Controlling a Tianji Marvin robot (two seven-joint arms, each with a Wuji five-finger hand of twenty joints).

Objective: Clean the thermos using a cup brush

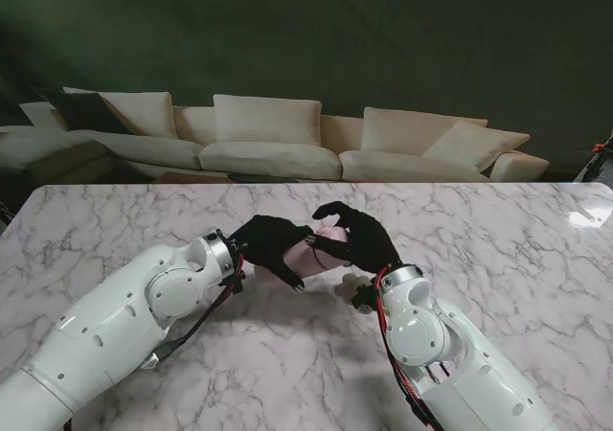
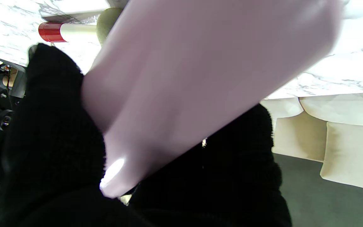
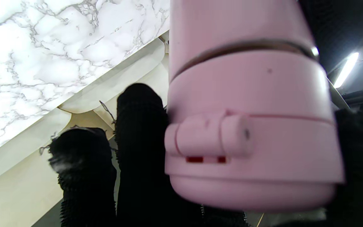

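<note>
Pink thermos [image 1: 321,249] at table centre, lid still on: left hand [image 1: 271,246] wraps the body from 9 o'clock, right hand [image 1: 356,237] curls on the lid [image 3: 250,138]. Uneven twisting could slip the smooth body free.

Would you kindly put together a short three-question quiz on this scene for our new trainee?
1. True or false: the pink cylindrical thermos lies untouched on the white marble table.
2. Multiple choice: which hand is at the thermos's lid end? A) left black-gloved hand B) right black-gloved hand C) neither
3. Fill in: in the left wrist view, the cup brush with white handle and red end lies on the ____.

Key: 1. False, both hands hold it. 2. B; the right wrist view shows the hinged pink lid, closed. 3. Table.
</note>
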